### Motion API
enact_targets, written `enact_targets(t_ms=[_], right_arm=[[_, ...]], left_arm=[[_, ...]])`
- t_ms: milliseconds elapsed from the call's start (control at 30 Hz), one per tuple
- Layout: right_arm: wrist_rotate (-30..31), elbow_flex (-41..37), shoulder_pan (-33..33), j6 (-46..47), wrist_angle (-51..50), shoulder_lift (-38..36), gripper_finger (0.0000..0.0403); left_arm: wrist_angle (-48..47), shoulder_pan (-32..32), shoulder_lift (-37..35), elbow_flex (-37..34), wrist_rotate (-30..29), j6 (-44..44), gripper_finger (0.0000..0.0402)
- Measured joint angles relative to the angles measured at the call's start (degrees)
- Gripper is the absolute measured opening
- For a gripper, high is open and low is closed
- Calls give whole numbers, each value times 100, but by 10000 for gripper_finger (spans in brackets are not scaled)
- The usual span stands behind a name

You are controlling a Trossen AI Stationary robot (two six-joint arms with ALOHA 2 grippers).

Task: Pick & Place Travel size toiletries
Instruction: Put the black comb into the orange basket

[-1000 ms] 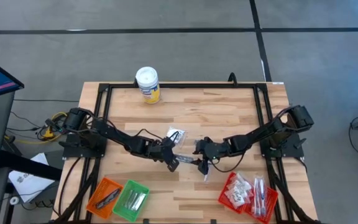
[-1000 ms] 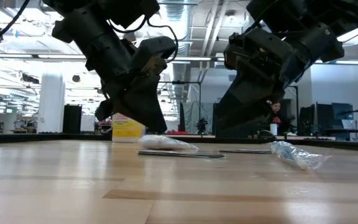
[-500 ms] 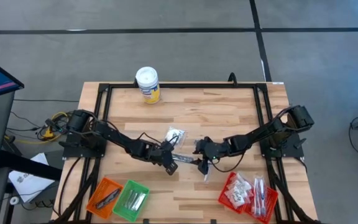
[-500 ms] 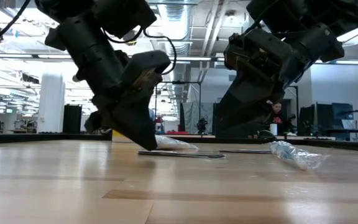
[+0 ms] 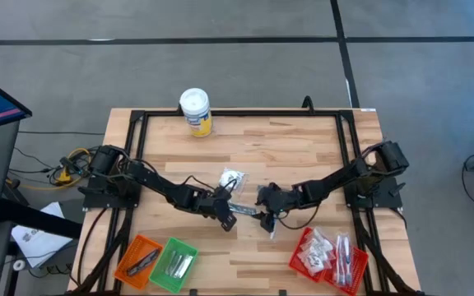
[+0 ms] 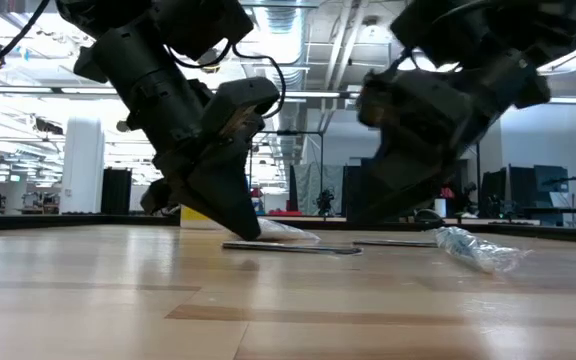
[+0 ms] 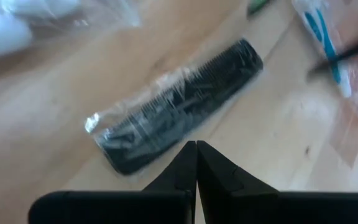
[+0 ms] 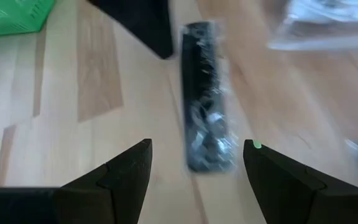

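1. The wooden table (image 5: 303,148) is big and flat, and both dark arms reach into its middle. Past the table, the low view shows a large bright room with lights on the ceiling.

2. At the near edge sit four mesh baskets: an orange basket (image 5: 137,256) and a green basket (image 5: 174,264) on the left side, and two red baskets (image 5: 329,256) on the right side. A yellow canister (image 5: 196,113) with a white lid stands near the far edge, well apart from the arms.

3. The left gripper (image 5: 225,216) is low, close to the table. Its fingers are pressed flat together and hold nothing. The wrist view shows the tips meeting in one line.

4. The right gripper (image 5: 264,215) is just across from it. Its fingers (image 8: 120,171) stand wide apart and hold nothing.

5. The black comb (image 7: 179,104) in its clear wrapper lies flat on the wood between the two grippers. One end points toward the left gripper and the other end toward the right gripper.

6. In the right wrist view the black comb (image 8: 205,102) lies straight ahead, in line with the gap between the open fingers. So I think the right gripper is the one ready to grab it, since the left one is shut.

7. A clear wrapped toothbrush (image 6: 476,248) lies on the table near the right gripper. A white packet (image 5: 232,178) lies just behind the comb.
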Motion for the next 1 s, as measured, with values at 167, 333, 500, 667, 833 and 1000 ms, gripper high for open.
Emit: enact_targets(t_ms=[167, 333, 500, 667, 833, 1000], right_arm=[[-40, 437, 38, -242, -489, 206, 246], [214, 516, 76, -325, -594, 285, 247], [222, 519, 83, -319, -633, 283, 264], [520, 519, 161, -317, -701, 283, 295], [658, 519, 223, -271, -744, 283, 325], [659, 519, 218, -271, -721, 283, 342]], left_arm=[[16, 5, 0, 0, -15, 7, 1], [58, 5, 0, 0, -18, 34, 1], [69, 5, 0, 0, -107, 102, 1], [75, 5, 0, 0, -105, 155, 1], [73, 5, 0, 0, -105, 181, 1], [55, 49, 116, 0, -56, 176, 1]])
